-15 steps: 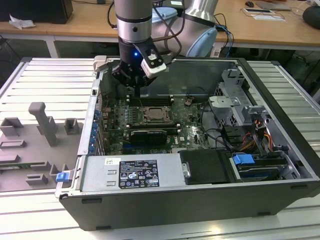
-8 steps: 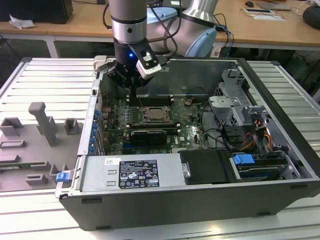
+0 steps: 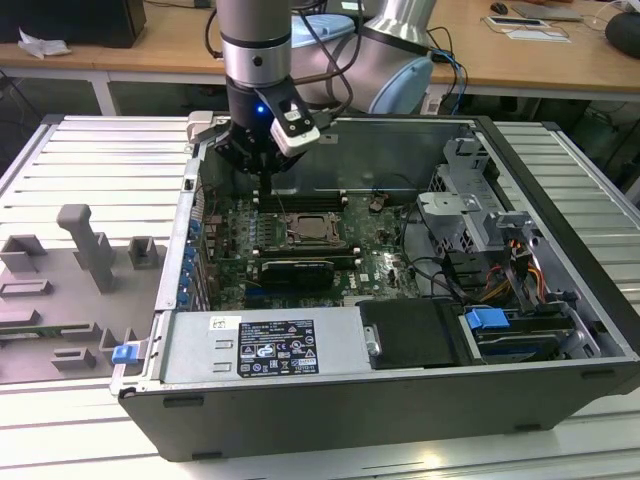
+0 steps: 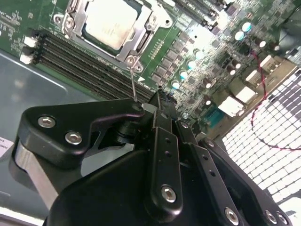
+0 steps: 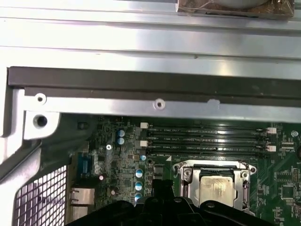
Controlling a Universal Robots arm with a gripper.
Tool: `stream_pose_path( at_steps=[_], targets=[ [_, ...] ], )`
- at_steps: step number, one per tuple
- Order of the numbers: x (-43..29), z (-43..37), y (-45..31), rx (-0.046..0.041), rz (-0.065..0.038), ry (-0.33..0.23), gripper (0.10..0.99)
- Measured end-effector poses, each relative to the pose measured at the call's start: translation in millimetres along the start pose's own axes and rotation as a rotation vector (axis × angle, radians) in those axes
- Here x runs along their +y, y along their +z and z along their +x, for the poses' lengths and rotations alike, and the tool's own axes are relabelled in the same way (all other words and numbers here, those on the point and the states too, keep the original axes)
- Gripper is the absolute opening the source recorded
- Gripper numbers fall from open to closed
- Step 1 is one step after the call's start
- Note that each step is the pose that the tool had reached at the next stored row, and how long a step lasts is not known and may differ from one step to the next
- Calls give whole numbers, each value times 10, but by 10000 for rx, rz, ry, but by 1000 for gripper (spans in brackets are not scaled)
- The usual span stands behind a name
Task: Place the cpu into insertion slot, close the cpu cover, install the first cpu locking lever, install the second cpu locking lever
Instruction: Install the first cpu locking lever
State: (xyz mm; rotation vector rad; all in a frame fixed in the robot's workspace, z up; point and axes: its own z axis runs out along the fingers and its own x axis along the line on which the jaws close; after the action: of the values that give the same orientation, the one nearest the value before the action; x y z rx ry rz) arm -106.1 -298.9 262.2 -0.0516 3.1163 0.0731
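Note:
The cpu lies pale silver in the insertion slot on the green board. Its metal cpu cover lies flat around it as a frame. One thin wire locking lever stands up from the socket's corner, close beside my gripper. The black fingers meet at their tips and nothing shows between them. In the exterior view my gripper hangs over the board's back part, toward that view's left of the socket. The first wrist view has the cpu and cover just past the gripper's dark tip.
Long black memory slots run beside the socket. The open computer case has walls all round, with a power supply at the front and drive cages at the exterior view's right. Grey fixtures stand outside on the table.

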Motion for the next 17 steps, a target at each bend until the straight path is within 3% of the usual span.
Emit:
stream_pose_path(
  at_steps=[3, 6, 17],
  targets=[
    [46, -7, 10, 2, 1, -6, 106],
    [44, -74, 14, 2, 0, -11, 106],
    [42, -148, 23, 2, 2, -10, 106]
  ],
)
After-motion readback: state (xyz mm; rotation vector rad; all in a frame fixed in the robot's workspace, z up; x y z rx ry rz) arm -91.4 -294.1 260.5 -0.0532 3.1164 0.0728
